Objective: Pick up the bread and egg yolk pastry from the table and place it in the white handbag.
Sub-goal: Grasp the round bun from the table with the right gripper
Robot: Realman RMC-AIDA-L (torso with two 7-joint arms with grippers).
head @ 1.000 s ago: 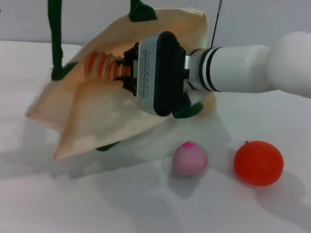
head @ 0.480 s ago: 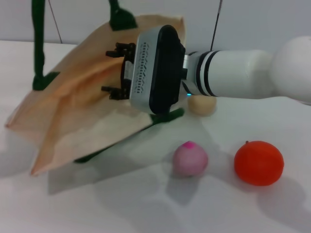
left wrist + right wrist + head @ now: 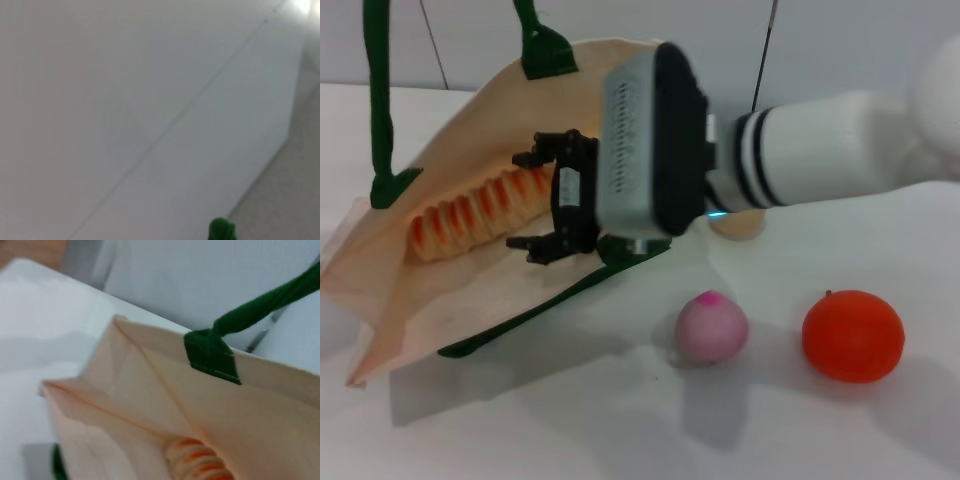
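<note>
So the bread (image 3: 470, 215) sits inside the white handbag (image 3: 450, 290), and the right gripper (image 3: 545, 200) is at its mouth, fingers apart, empty. Next up is probably the egg yolk pastry (image 3: 738, 224) behind its wrist.

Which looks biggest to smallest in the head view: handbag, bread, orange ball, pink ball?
1. white handbag
2. bread, lying inside the bag
3. orange ball
4. pink ball
Both balls sit about equally near the camera, so their order is fair.
</note>
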